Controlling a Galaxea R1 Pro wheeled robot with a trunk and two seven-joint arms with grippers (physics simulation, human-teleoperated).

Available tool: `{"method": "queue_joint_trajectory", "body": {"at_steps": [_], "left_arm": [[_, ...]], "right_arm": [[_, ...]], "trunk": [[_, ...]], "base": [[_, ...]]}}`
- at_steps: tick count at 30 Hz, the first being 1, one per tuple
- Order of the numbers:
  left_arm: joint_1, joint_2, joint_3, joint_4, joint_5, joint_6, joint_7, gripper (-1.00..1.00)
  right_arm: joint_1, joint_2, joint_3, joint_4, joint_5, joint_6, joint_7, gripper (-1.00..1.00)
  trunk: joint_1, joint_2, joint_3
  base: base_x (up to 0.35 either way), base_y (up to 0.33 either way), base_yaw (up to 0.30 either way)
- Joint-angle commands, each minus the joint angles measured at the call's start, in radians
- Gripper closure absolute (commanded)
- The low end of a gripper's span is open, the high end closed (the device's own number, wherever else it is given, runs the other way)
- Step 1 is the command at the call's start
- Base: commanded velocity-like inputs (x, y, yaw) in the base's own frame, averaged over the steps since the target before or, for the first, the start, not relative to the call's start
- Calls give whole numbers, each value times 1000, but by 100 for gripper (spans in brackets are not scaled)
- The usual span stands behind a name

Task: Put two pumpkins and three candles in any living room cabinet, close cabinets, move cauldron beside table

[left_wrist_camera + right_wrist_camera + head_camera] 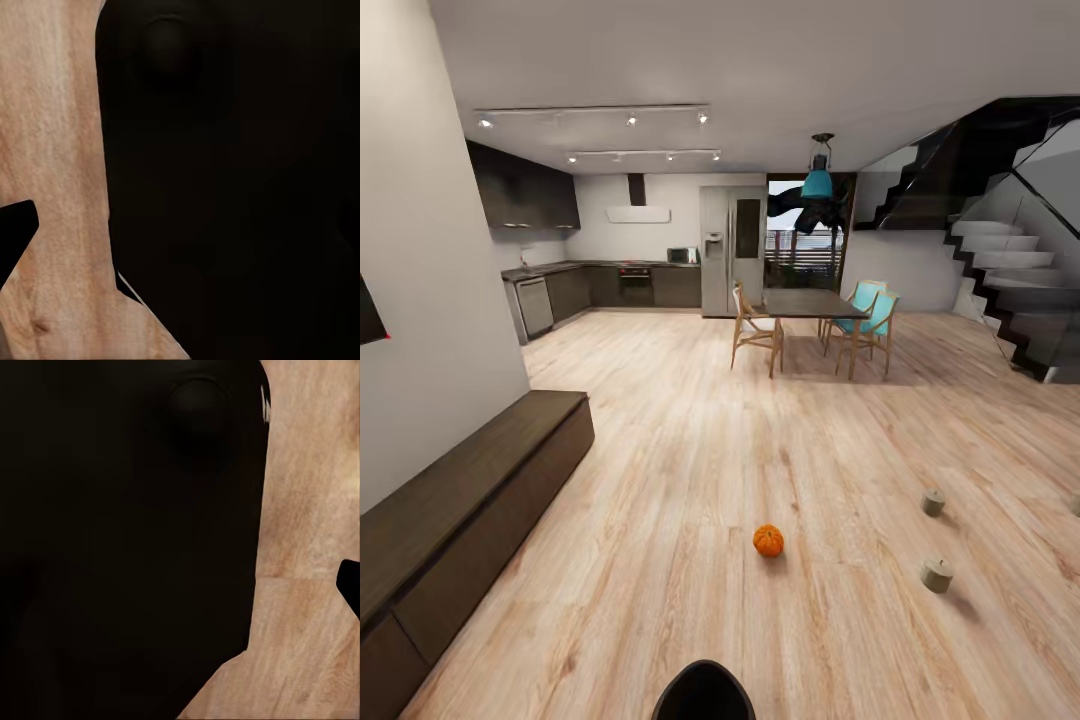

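One orange pumpkin lies on the wooden floor, ahead of me in the head view. Two pale grey-green candles stand on the floor to its right, apart from each other. The long low dark-brown cabinet runs along the left wall with its fronts shut. The cauldron is out of view. The left wrist view has a black fingertip at its edge over bare floor. The right wrist view likewise has a black fingertip at its edge. Both wrist cameras face a dark part of my own body at close range.
A dark dining table with wooden and teal chairs stands in the middle distance. The kitchen and a fridge lie behind it, and a staircase rises at the right. A dark rounded part of my body shows at the bottom.
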Motion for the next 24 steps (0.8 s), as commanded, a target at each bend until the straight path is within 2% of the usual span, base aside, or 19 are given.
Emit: {"method": "queue_joint_trajectory", "body": {"at_steps": [1, 21, 24], "left_arm": [[-6, 3, 2, -6, -3, -2, -6, -100], [-12, 3, 1, -9, -3, -2, -8, -100], [-12, 0, -2, -17, -5, -19, -5, -100]], "right_arm": [[-1, 4, -6, -6, -3, -6, -2, -100], [-1, 4, -6, -5, -3, -4, -2, -100], [-1, 16, -7, -11, -4, -21, -2, -100]], "trunk": [[0, -1, -1], [0, -1, -1], [0, -1, -1]], "base": [[0, 0, 0], [1, 0, 0], [98, 0, 0]]}}
